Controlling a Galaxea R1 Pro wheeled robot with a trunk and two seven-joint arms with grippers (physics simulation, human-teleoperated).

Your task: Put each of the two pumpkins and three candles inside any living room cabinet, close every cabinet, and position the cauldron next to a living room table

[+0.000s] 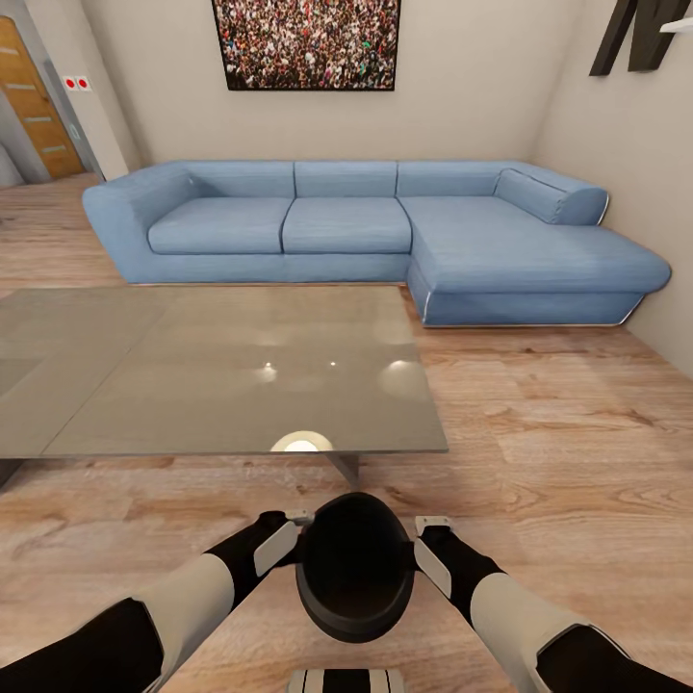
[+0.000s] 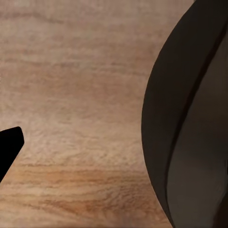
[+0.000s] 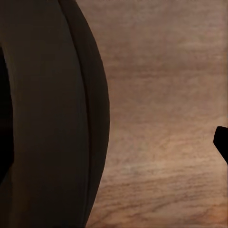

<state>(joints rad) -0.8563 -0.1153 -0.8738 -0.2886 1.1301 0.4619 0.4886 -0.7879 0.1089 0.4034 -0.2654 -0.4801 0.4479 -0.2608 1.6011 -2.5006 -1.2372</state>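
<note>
While the robot stands on the wooden floor facing the sofa, this is how the room looks.

Cauldron: the black cauldron [image 1: 354, 568] sits between the two arms, just short of the near edge of the table, its dark open mouth facing up. In the left wrist view its rounded wall [image 2: 190, 123] is close up against the floorboards; the right wrist view has the same dark curve [image 3: 47, 114].

Left gripper: the left gripper [image 1: 286, 541] is against the cauldron's left side at the rim. One dark fingertip [image 2: 8, 147] shows off to the side in its wrist view. I cannot tell how wide the fingers stand, or whether they pinch the rim.

Right gripper: the right gripper [image 1: 429, 551] is against the cauldron's right side at the rim. A dark fingertip [image 3: 221, 142] shows at the edge of its wrist view. Whether it clamps the rim, I cannot tell.

Table: the low grey glass-topped table [image 1: 192, 385] lies ahead of the cauldron, its top reflecting ceiling lights.

Sofa: the blue corner sofa [image 1: 385, 231] stands beyond the table against the wall.

Picture: a framed crowd picture [image 1: 308, 43] hangs above the sofa.

Floor: pale wooden floor [image 1: 577, 433].
</note>
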